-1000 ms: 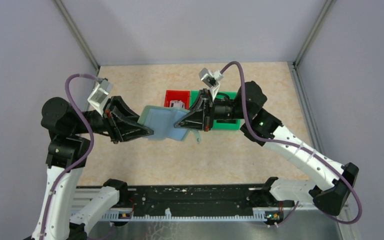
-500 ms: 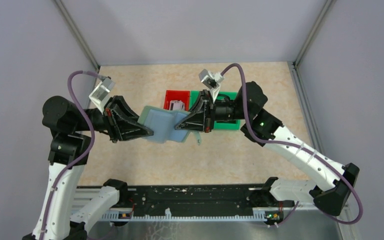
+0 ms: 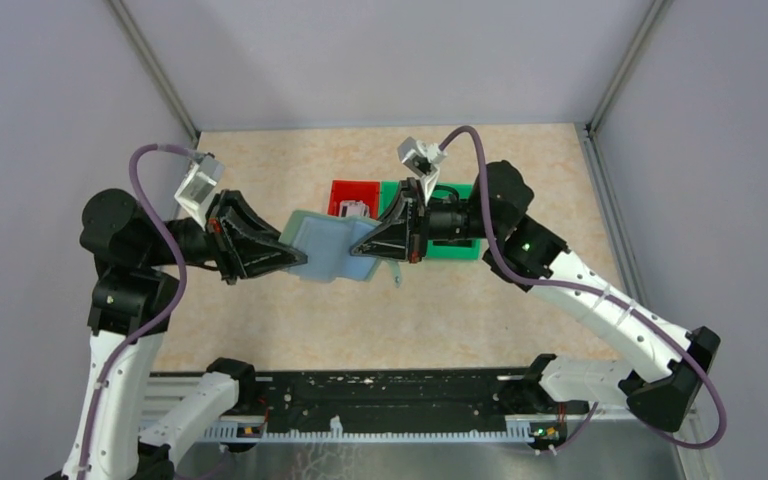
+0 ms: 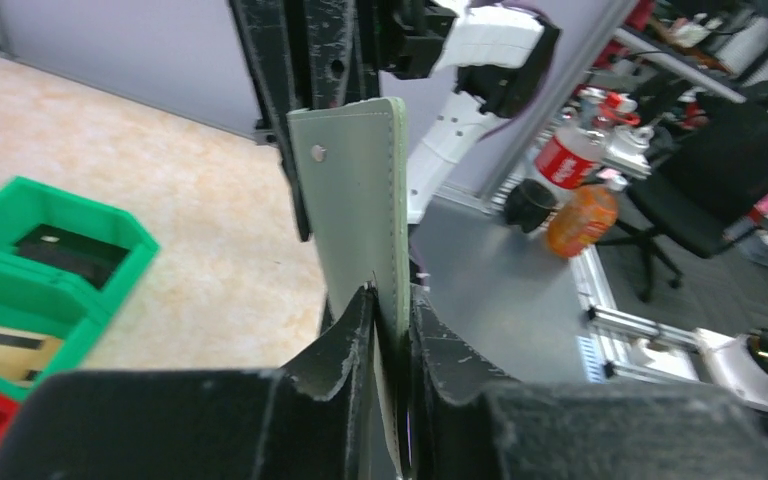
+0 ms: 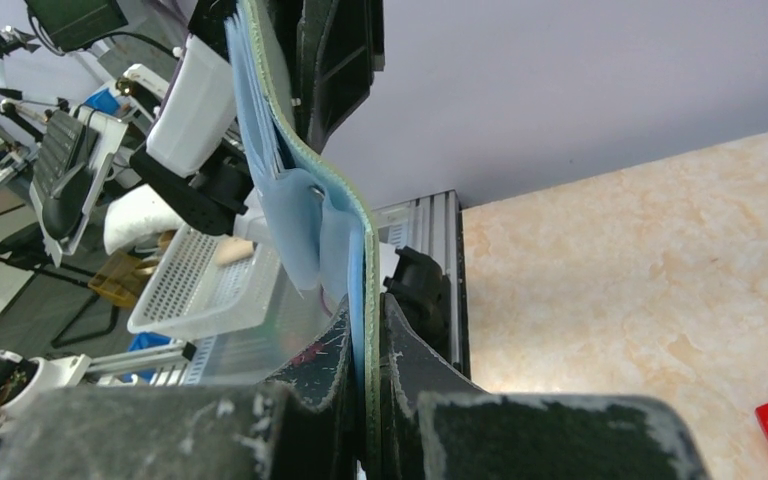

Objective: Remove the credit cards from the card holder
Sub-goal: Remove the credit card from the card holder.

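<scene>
"Top external view: where is the flat pale grey-green folding card holder?" asks Mira.

"In the middle of the frame, lifted above the beige stone-pattern table," says Tomas. "It hangs open between the two arms, with the pale blue inner side facing up. Its small closing tab hangs down at the lower right."

"And the tools?"

"The left gripper pinches the left edge of the holder and the right gripper pinches the right edge. In the left wrist view the jaws are pressed on the grey-green flap, which stands up in the centre. In the right wrist view the jaws are nearly together on the other flap."

"Do you see cards?"

"In the upper left of the right wrist view there are thin pale blue layers inside the holder. Whether they are cards or pocket edges I cannot tell."

"What is behind?"

"A red plastic bin and a green plastic bin, side by side, just above the holder."
</scene>
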Tool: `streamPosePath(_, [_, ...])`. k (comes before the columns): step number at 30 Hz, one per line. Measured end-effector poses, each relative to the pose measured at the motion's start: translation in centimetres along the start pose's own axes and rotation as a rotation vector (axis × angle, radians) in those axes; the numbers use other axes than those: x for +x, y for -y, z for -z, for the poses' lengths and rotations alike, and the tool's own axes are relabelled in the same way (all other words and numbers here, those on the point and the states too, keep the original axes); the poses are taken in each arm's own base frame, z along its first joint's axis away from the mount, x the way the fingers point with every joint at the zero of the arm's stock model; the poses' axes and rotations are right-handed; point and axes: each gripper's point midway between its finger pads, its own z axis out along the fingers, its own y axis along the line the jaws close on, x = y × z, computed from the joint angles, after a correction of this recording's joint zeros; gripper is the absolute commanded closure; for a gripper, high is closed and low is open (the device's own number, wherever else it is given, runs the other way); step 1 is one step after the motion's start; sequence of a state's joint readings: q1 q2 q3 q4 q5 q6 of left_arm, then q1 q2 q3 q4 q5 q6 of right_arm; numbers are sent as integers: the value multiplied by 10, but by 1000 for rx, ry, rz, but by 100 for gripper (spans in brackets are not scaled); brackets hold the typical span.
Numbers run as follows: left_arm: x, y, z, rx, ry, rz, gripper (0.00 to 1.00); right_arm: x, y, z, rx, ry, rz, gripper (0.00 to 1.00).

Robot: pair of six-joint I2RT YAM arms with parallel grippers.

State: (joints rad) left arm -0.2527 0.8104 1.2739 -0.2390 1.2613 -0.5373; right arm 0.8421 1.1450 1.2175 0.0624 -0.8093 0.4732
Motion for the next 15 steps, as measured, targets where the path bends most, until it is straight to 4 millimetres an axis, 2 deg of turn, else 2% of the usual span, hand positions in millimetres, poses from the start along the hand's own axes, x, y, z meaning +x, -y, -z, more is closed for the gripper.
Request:
streamPosePath(4, [-5,-9,1,-75,26,-59,87,-6,-2,0,1,9,11,100])
streamPosePath(11, [-4,-12,3,-107,33,-90,85,-4,0,1,10,5,10,100])
streamPosePath(15, [-4,-13,3,-109,32,-95,94,-5,0,1,17,3,15,100])
